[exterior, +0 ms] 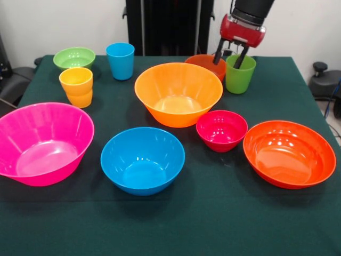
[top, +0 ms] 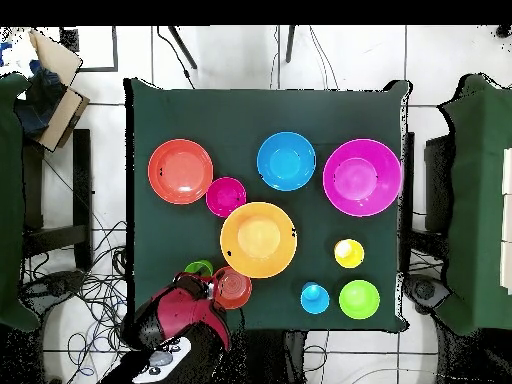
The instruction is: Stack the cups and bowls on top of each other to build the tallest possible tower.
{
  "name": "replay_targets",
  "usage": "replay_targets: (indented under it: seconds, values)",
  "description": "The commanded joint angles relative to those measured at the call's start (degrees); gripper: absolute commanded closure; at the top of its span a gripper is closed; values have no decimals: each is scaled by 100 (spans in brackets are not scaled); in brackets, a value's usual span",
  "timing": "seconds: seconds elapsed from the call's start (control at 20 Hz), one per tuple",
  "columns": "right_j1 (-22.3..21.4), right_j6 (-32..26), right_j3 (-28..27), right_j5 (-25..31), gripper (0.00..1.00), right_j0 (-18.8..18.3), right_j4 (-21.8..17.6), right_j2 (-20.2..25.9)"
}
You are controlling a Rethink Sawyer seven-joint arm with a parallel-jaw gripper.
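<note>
I count ten pieces on the dark green cloth of the table (exterior: pixel 224 224): three cups and seven bowls, all standing apart, none stacked.

The cups are smooth, tapered plastic tumblers. Taking the big orange bowl (exterior: pixel 178 93) as the dial's centre in the front view, the green cup (exterior: pixel 240 74) stands at about 2 o'clock, the blue cup (exterior: pixel 120 60) at 10, and the yellow-orange cup (exterior: pixel 76 86) at 9; that last one shows a ridge round its middle.

The bowls are glossy and round with flared walls. The big pink bowl (exterior: pixel 42 143) sits at 8 o'clock, the medium blue bowl (exterior: pixel 143 160) at 7, the small magenta bowl (exterior: pixel 221 129) at 4, and the wide red-orange bowl (exterior: pixel 289 153), shallowest of all, further out at 4. The small green bowl (exterior: pixel 74 57) is far out at 10, and the small orange-red bowl (exterior: pixel 205 64) at 1, just beside the green cup.

My gripper (exterior: pixel 230 60) hangs over the green cup with its two black fingers spread, one outside the rim toward the orange-red bowl, the other dipping inside. It is not closed on anything.
</note>
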Motion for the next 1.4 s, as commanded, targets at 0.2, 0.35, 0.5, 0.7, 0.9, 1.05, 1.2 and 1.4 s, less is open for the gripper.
replay_targets:
  seconds: [0.2,0.35,0.5,0.7,0.9,1.05,1.2,1.4]
  values:
    - [503,770,-666,-70,0,5,196,396]
    - [418,722,-660,10,0,-50,133,403]
    - [382,696,-660,38,0,-91,99,416]
    - [327,683,-626,38,0,-149,57,460]
    - [274,681,-592,46,0,-149,44,436]
    - [261,737,-569,237,100,-109,155,386]
    - [204,770,-510,313,100,-192,170,472]
    - [91,547,-558,294,100,-363,-68,572]
